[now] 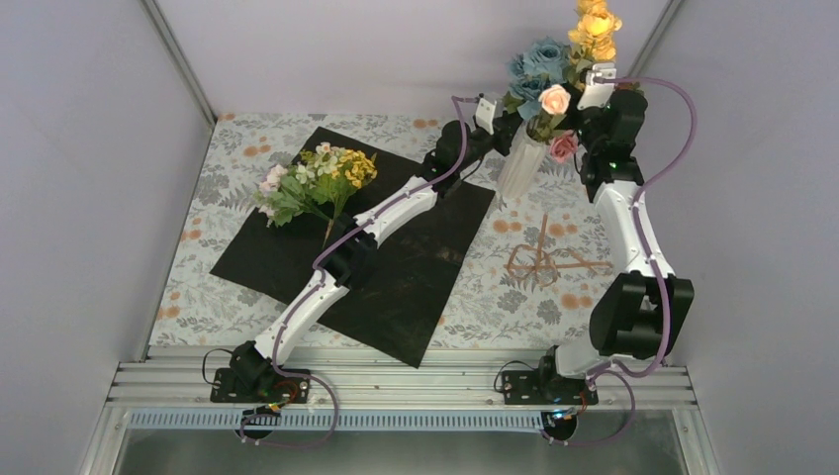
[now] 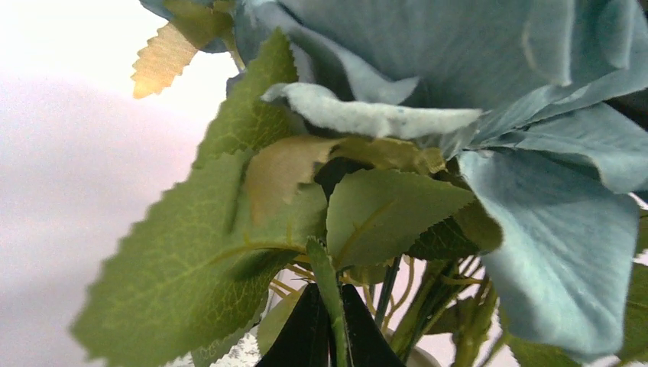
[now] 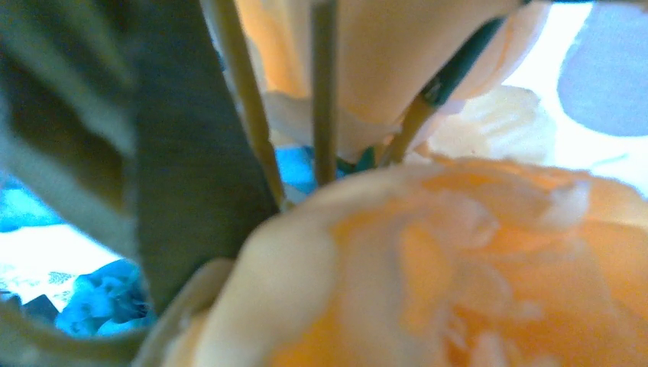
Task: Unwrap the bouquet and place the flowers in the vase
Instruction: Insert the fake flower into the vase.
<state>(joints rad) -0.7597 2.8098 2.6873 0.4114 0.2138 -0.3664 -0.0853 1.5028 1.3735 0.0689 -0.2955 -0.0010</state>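
Black sheet (image 1: 396,267) lies open and flat on the patterned tablecloth (image 1: 475,307).

A small bunch (image 1: 317,178) of white, pink and yellow flowers lies on the sheet's far left corner, stems pointing toward the near edge.

Vase (image 1: 519,166) stands upright on the cloth just beside the sheet's far right corner. It holds blue blooms (image 1: 539,64), pink blooms (image 1: 555,99) and yellow-orange blooms (image 1: 596,28), which stand highest.

Left arm stretches diagonally over the sheet to the vase. Left gripper (image 2: 330,297): the two black fingers (image 2: 304,336) are shut together, with a thin green leaf at them, under serrated leaves and a large blue bloom (the wrist view is filled with foliage, and the vase rim barely shows below).

Right arm is raised on the vase's right side. Right gripper (image 1: 589,79) sits among the yellow-orange stems with its jaws closed. The wrist view is blurred, all orange petals and thin stems, so I cannot tell whether a stem is caught.

Loose brown string (image 1: 542,259) lies on the cloth in front of the vase, apart from it.
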